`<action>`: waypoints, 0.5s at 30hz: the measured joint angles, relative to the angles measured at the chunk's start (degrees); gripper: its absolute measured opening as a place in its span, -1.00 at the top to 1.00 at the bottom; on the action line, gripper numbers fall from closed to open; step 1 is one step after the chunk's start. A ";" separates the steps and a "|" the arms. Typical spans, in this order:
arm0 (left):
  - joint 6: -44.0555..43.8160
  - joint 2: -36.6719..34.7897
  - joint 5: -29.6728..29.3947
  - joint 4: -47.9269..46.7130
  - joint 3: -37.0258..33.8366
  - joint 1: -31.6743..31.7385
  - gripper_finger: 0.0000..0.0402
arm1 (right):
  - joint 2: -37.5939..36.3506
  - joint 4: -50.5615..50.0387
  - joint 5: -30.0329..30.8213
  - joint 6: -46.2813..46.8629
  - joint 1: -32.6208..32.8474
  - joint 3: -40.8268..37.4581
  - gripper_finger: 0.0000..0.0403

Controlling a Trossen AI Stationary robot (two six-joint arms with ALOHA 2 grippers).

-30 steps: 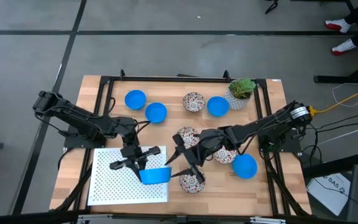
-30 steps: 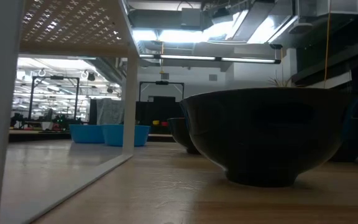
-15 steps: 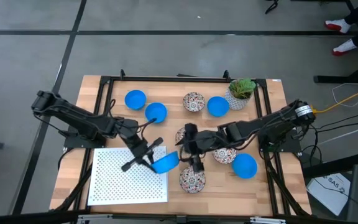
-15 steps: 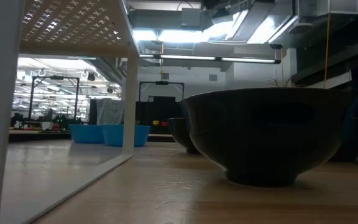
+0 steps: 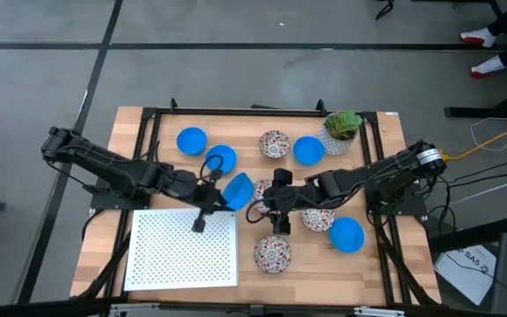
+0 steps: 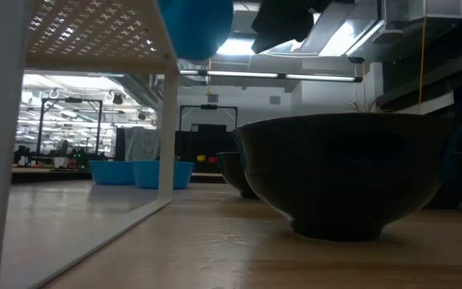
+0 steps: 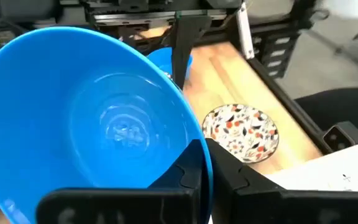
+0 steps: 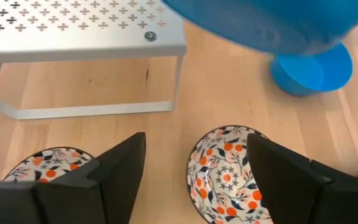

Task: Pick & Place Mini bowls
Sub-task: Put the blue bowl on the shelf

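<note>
No readable writing or brand anywhere in view.

Wooden bench [image 5: 139,132], black-framed, carrying a white perforated shelf [image 5: 183,249] toward 7 o'clock. Free bench surface along the 6 o'clock edge beside the shelf and around 12 o'clock behind the bowls.

Left hand [image 5: 216,187] near bench centre, off the shelf's 1 o'clock corner, clamped on the rim of a tilted blue bowl [image 5: 238,190], lifted clear of the surface; bowl at 3 o'clock of that hand. Right hand [image 5: 279,204] just beside, at 3 o'clock of the carried bowl, fingers spread wide and holding nothing, above a floral bowl [image 8: 229,174].

Other blue bowls: two [image 5: 191,140] toward 11 o'clock, one [image 5: 308,151] toward 1 o'clock, one [image 5: 348,235] toward 4 o'clock. Floral bowls at 12 o'clock [image 5: 274,143] and 6 o'clock [image 5: 273,254]. Potted plant [image 5: 341,128] at 1 o'clock.
</note>
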 joint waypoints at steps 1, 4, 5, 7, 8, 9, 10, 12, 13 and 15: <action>-0.34 0.00 -1.47 -1.81 0.92 -0.84 0.98 | 0.00 -0.01 -0.02 0.00 0.01 0.00 -0.38; -1.57 0.00 -5.00 -6.74 3.62 -3.37 0.98 | 0.00 -0.14 -0.13 0.91 0.04 0.00 -0.37; -2.07 0.00 -6.12 -8.18 4.57 -4.28 0.98 | 0.00 -0.24 -0.12 1.64 0.04 0.02 -0.37; -3.50 0.00 -8.31 -11.62 6.34 -6.21 0.98 | 0.00 -0.65 -0.18 2.79 0.04 0.02 -0.37; -4.22 0.00 -9.48 -13.71 7.10 -7.20 0.98 | 0.00 -0.71 -0.30 3.08 0.01 0.02 -0.37; -5.11 0.00 -10.77 -15.86 7.74 -8.12 0.98 | 0.00 -0.70 -0.73 3.42 0.01 0.01 -0.37; -6.09 0.00 -12.27 -18.04 8.43 -9.21 0.98 | 0.00 -0.71 -1.17 3.96 0.01 0.02 -0.37; -8.39 0.00 -15.01 -21.59 9.84 -11.25 0.98 | 0.00 -0.71 -2.19 4.64 0.04 0.02 -0.37; -9.61 0.00 -15.90 -22.95 10.44 -12.22 0.98 | 0.00 -0.71 -2.63 5.08 0.04 0.02 -0.37; -12.16 0.00 -16.31 -25.50 11.22 -13.99 0.98 | 0.00 -0.73 -2.80 6.05 0.20 0.02 -0.37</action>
